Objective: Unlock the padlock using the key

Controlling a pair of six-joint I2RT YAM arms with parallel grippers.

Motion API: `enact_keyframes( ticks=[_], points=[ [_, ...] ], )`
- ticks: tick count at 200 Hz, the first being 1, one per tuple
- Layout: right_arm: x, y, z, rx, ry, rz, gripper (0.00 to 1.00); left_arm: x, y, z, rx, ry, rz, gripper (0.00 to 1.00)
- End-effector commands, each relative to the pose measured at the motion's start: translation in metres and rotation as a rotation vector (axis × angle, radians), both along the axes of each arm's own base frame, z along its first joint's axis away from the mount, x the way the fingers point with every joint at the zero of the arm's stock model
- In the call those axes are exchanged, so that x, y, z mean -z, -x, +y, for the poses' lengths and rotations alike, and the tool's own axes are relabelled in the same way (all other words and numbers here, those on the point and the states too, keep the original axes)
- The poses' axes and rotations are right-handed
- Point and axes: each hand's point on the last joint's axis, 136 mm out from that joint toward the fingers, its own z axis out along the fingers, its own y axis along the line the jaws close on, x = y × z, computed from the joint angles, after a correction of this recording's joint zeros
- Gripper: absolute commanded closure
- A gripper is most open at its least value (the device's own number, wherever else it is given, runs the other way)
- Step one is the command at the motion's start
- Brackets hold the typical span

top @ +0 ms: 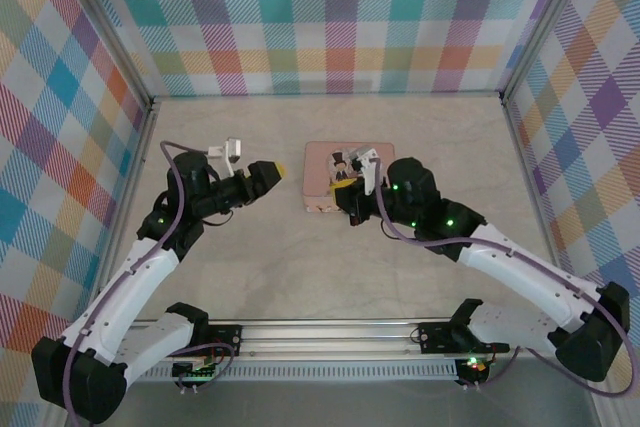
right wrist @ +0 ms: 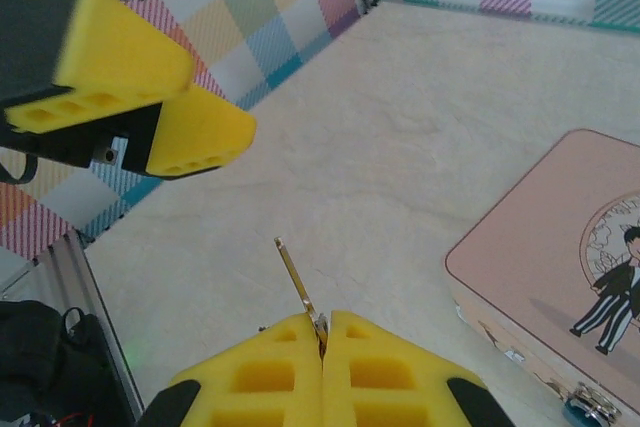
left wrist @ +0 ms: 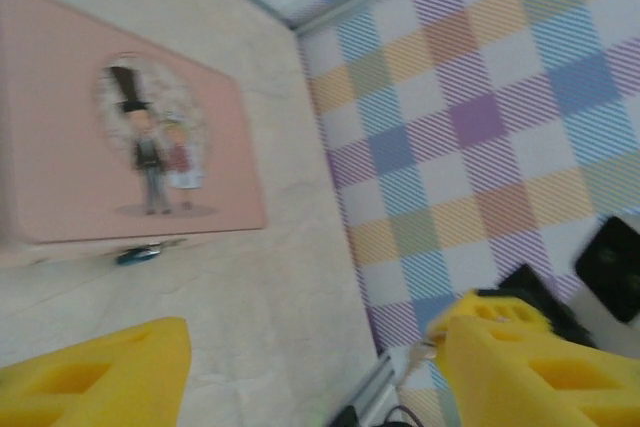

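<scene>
My right gripper [right wrist: 322, 332] is shut on the key [right wrist: 296, 275], a thin brass-coloured strip that sticks out past the yellow fingertips over the table. The padlock [right wrist: 585, 410] is a tiny dark bluish lock hanging at the front wall of the pink picture tin [right wrist: 560, 247], to the right of that gripper. In the left wrist view the padlock [left wrist: 138, 254] sits below the tin's lid [left wrist: 60, 147]. My left gripper [left wrist: 310, 377] is open, its yellow fingers [left wrist: 95, 377] wide apart and nothing between them. From above, the left gripper [top: 266, 174] is left of the tin [top: 322, 162] and the right gripper [top: 345, 190] is at its front.
Checked walls [top: 330, 17] close the marble-patterned table [top: 330, 267] on three sides. An aluminium rail [top: 330, 332] runs along the near edge between the arm bases. The left gripper's fingers [right wrist: 150, 77] hang up and to the left of the key.
</scene>
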Motion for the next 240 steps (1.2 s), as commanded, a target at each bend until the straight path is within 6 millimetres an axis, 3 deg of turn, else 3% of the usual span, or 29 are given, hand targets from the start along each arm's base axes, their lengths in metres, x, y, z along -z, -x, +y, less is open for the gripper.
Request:
enact_keyframes(
  ticks=[1, 40, 133, 240],
  points=[
    [0.006, 0.012, 0.004, -0.079, 0.014, 0.012, 1.0, -0.037, 0.016, -0.024, 0.122, 0.016, -0.117, 0.35],
    [0.012, 0.015, 0.009, -0.111, 0.042, 0.073, 1.0, -0.042, 0.023, -0.041, 0.168, -0.04, -0.157, 0.4],
    [0.008, 0.022, 0.017, -0.161, 0.015, 0.115, 1.0, -0.013, 0.033, -0.077, 0.255, -0.188, -0.138, 0.54],
    [0.006, 0.023, 0.016, -0.161, 0.005, 0.117, 1.0, -0.005, 0.037, -0.085, 0.278, -0.208, -0.133, 0.81]
  ],
)
